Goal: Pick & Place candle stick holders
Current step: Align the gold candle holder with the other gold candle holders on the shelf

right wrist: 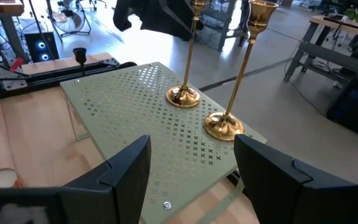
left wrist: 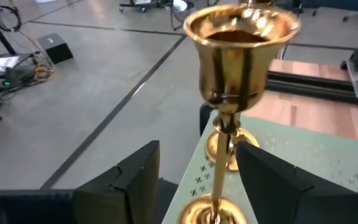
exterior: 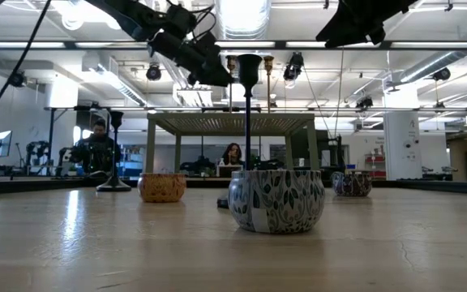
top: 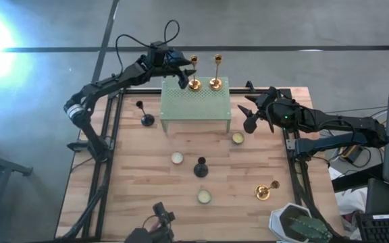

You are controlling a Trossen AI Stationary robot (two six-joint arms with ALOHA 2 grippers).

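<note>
Gold holders [top: 194, 73]: three. Black holders [top: 144, 115]: two. Candle tins [top: 177, 158]: three.

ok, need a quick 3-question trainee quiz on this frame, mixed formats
1. True or false: two gold candle stick holders stand upright on the green perforated stand.
2. Multiple choice: the third gold candle stick holder is
A. standing upright on the wooden table
B. standing on the stand
C. held by the right gripper
3. Fill in: the left gripper has its fingers open on either side of the ____ of the left gold candle stick holder on the stand.

Key
1. True; the other one is the right gold candle stick holder.
2. A
3. stem

The right gripper waits open beside the stand. Two black candle stick holders stand on the table.
</note>
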